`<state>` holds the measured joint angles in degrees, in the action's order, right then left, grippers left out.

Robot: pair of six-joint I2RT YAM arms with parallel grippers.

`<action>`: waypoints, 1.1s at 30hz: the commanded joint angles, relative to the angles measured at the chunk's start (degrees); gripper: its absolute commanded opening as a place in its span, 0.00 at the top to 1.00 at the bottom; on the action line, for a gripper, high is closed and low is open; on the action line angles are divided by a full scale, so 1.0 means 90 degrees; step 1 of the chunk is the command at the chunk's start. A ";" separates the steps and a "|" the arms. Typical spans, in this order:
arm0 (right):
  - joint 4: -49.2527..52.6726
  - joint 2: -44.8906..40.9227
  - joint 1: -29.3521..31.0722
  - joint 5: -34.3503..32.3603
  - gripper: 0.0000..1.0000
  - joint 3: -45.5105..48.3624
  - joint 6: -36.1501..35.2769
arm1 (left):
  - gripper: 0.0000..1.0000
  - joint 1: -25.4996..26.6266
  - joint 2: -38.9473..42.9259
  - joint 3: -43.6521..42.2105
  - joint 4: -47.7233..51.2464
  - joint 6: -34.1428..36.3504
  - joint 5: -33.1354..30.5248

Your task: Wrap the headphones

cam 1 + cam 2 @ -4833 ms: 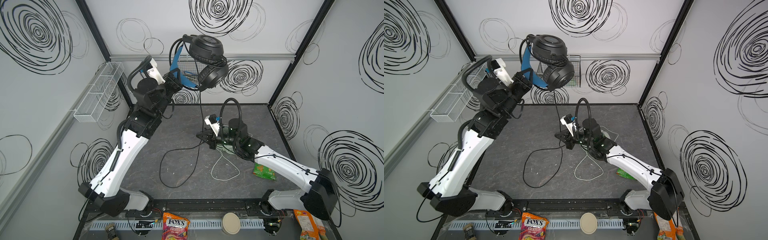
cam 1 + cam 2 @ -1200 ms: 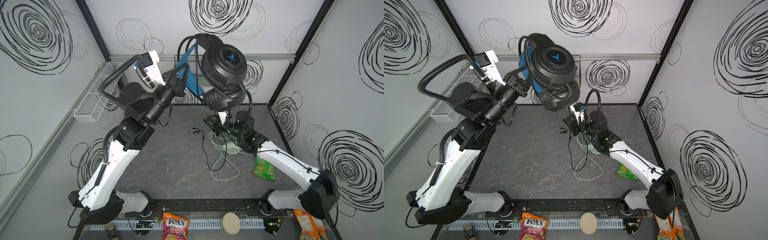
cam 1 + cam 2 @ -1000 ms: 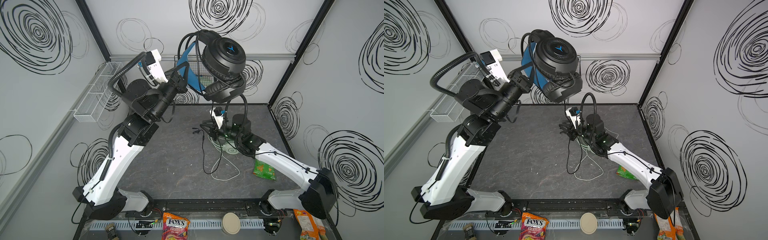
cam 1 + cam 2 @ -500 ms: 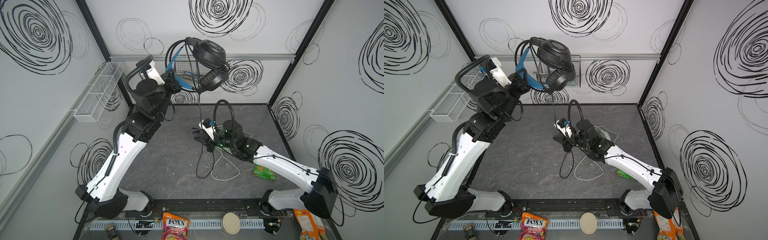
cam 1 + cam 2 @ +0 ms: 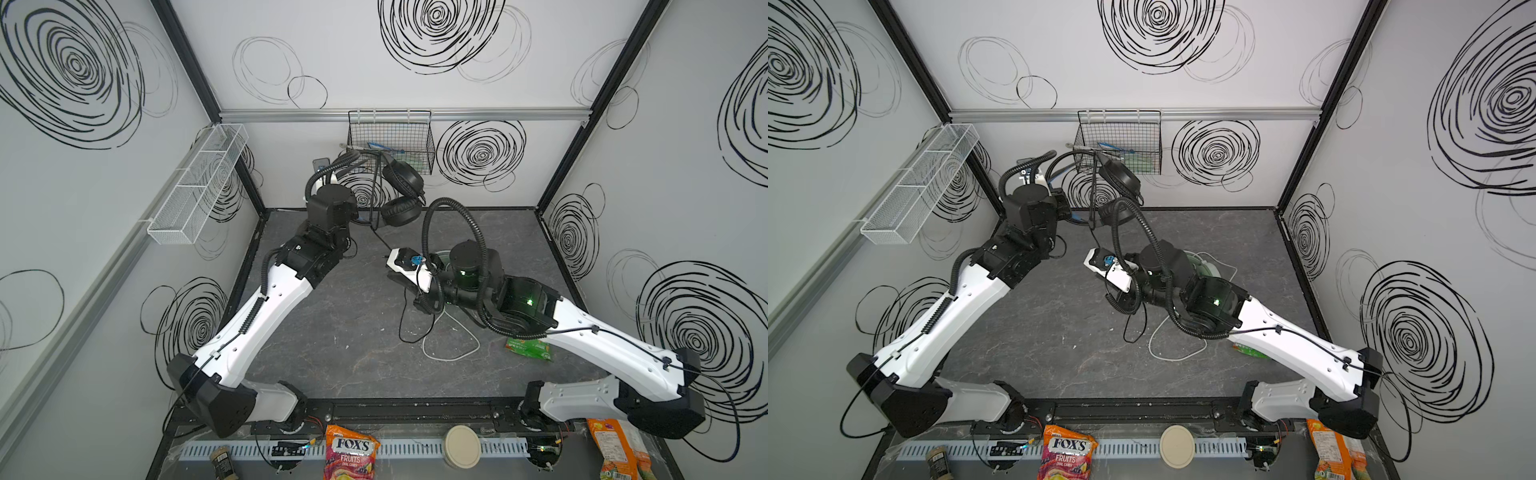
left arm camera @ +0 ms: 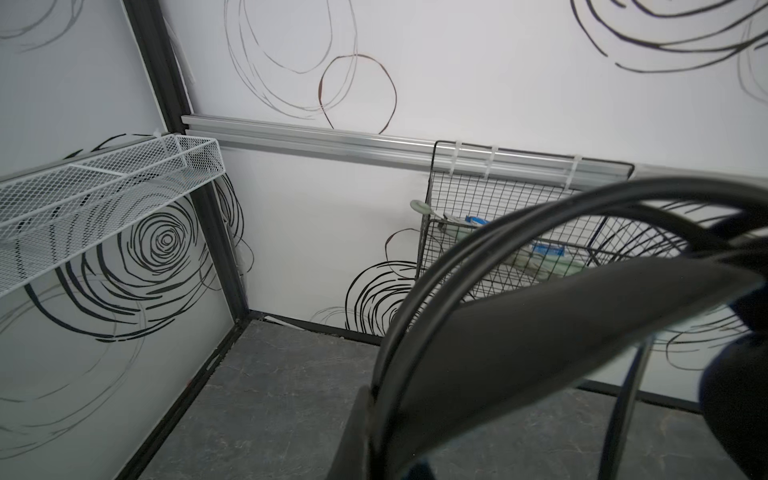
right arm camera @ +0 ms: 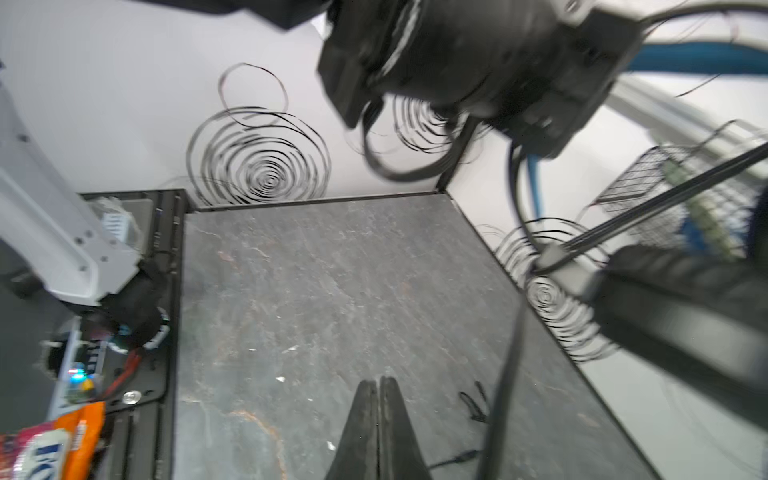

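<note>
Item one: the black headphones are held off the floor at the back of the cell, just below the black wire basket. Your left gripper is clamped on their blue headband. The two black ear cups hang one above the other. In the left wrist view, the headphones' black frame tubes arch just beside the headband. In both top views the black cable trails down to a slack loop on the grey floor.

Your right gripper is closed, its fingertips pressed together with nothing seen between them. The black cable runs just beside it.

Item two: the mint-green headphones lie on the floor, largely hidden under the right arm. Their whitish cable lies loose near them.

Legible writing: "FOX'S FRUITS" on the candy bag at the front edge. The print on the orange packet and the green packet cannot be read.
</note>
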<state>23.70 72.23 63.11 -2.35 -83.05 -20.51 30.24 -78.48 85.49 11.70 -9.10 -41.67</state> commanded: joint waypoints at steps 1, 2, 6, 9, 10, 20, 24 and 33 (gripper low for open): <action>0.0542 0.0087 0.0013 -0.1243 1.00 -0.0590 -0.1195 | 1.00 0.0164 0.0178 -0.0197 -0.1020 0.0890 -0.0547; 0.0541 0.0126 -0.0033 -0.1442 1.00 -0.0732 -0.1440 | 1.00 0.0207 0.0219 -0.0259 -0.0954 0.1003 -0.0510; 0.0244 0.0319 -0.0455 -0.1904 1.00 -0.1188 -0.2039 | 1.00 0.0278 0.0363 -0.0382 -0.0479 0.1225 0.0226; -0.0277 0.0437 -0.0619 -0.2338 1.00 -0.1285 -0.2527 | 1.00 0.0322 0.0527 -0.0526 -0.0129 0.1321 0.0911; -0.0406 0.0486 -0.0646 -0.2471 0.99 -0.1316 -0.2689 | 1.00 0.0330 0.0572 -0.0566 0.0020 0.1321 0.1053; -0.1332 0.0502 -0.1251 -0.2788 0.87 -0.1230 -0.3404 | 1.00 0.0279 0.1120 -0.1031 0.0701 0.1346 0.2652; -0.1587 0.0466 -0.1490 -0.2671 0.83 -0.1141 -0.3133 | 1.00 0.0244 0.1379 -0.1060 0.0763 0.1169 0.3211; -0.1781 0.0403 -0.2866 -0.1557 0.83 -0.0932 -0.1184 | 1.00 0.0309 0.1983 -0.1187 0.0920 0.0345 0.4063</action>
<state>11.92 77.84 40.69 -20.03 -91.72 -39.46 32.91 -63.31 74.96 23.53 -1.48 -9.89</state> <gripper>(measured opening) 0.175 0.081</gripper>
